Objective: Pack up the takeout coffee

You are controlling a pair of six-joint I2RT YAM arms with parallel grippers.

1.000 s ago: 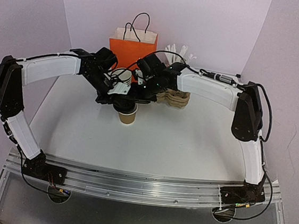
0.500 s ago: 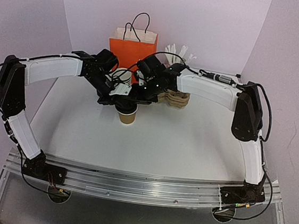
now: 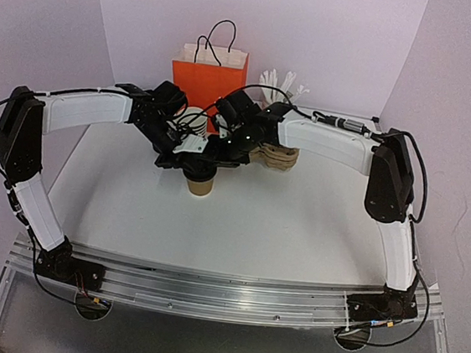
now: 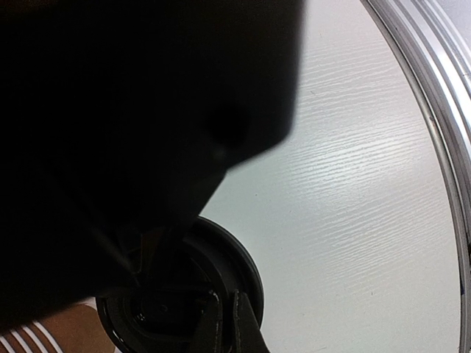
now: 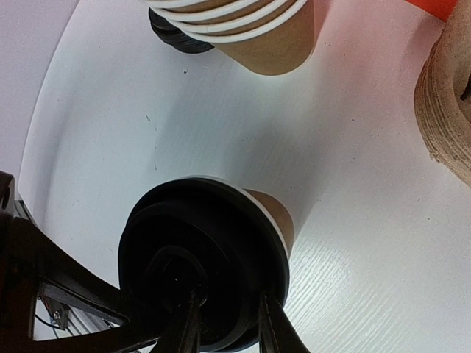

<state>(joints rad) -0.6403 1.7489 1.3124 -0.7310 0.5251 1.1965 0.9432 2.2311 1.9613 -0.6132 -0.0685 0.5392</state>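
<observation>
The takeout coffee [image 3: 200, 185], a brown kraft cup with a black dome lid, stands upright on the white table just behind its middle. Both grippers meet over its lid. My left gripper [image 3: 183, 161] comes from the left; in the left wrist view its fingertips [image 4: 210, 323] lie almost together on the lid [image 4: 239, 261] near its rim. My right gripper [image 3: 218, 158] comes from the right; in the right wrist view it [image 5: 227, 323] straddles the lid's [image 5: 199, 250] near edge, one finger in the centre recess, one outside the rim. The cup's brown side [image 5: 278, 215] shows below the lid.
An orange paper bag [image 3: 208, 77] stands at the back. A stack of lidless cups [image 3: 196, 120] [image 5: 250, 29] and loose black lids [image 5: 176, 37] sit just behind the coffee. Kraft cup carriers [image 3: 275, 157] [image 5: 449, 110] lie to the right. White utensils [image 3: 281, 82] stand beside the bag.
My left gripper has crept slightly right and closer onto the lid. The cup has stayed in place on the table.
</observation>
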